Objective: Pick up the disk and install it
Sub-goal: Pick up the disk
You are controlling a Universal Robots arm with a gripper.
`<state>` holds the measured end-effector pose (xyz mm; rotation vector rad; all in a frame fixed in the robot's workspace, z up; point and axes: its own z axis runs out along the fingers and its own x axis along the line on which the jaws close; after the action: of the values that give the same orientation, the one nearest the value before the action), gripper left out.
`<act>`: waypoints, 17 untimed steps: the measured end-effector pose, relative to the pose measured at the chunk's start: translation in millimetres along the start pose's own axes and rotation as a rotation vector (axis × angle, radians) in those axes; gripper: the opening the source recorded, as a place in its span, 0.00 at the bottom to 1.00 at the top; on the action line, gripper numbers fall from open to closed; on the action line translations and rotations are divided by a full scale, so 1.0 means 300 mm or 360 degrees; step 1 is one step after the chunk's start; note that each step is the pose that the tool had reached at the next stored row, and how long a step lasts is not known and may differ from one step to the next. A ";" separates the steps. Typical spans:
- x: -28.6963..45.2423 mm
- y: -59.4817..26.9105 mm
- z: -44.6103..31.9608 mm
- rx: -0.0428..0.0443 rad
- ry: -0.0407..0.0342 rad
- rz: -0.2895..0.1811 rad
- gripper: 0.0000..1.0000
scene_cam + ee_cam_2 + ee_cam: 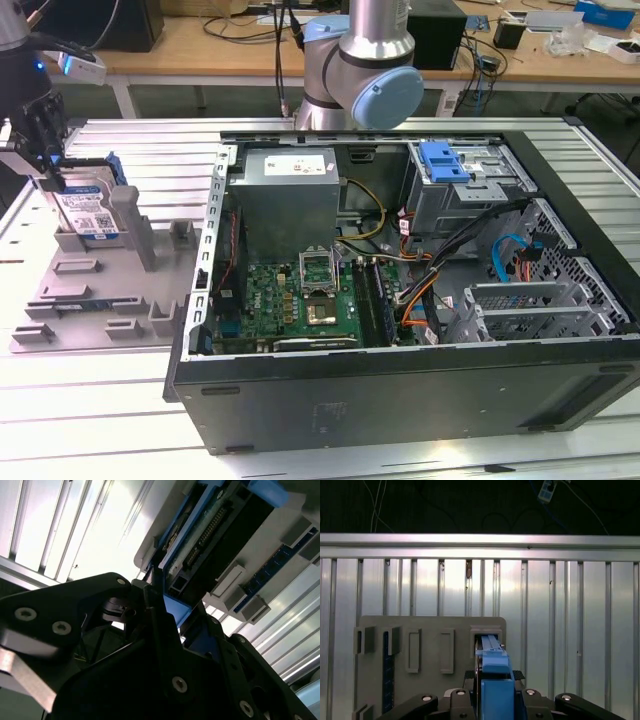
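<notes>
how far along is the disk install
Nothing looks done yet: the disk stands upright in its slot on the grey holder, outside the open computer case. In hand: the gripper is at the disk's top edge, over its blue frame. Left: the whole lift out of the holder and the install in the case.

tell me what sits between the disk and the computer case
In the exterior view, parts of the grey holder tray: a tall post beside the disk, then low blocks before the computer case wall.
</notes>
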<state>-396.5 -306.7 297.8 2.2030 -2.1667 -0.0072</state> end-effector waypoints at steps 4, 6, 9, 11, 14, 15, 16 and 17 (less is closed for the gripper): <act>0.001 0.000 0.000 0.0000 0.0000 0.0001 0.36; 0.002 0.000 0.000 0.0000 0.0000 0.0006 0.36; 0.003 0.000 0.000 -0.0001 -0.0001 0.0014 0.36; 0.003 0.000 -0.001 -0.0001 -0.0001 0.0020 0.36; 0.003 0.000 -0.002 -0.0001 -0.0001 0.0025 0.36; 0.003 0.000 -0.004 -0.0001 -0.0001 0.0025 0.36; 0.003 0.000 -0.006 -0.0001 -0.0001 0.0025 0.36; 0.003 0.000 -0.008 -0.0001 -0.0001 0.0025 0.36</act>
<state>-396.5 -307.5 300.3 2.1857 -2.1841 -0.0079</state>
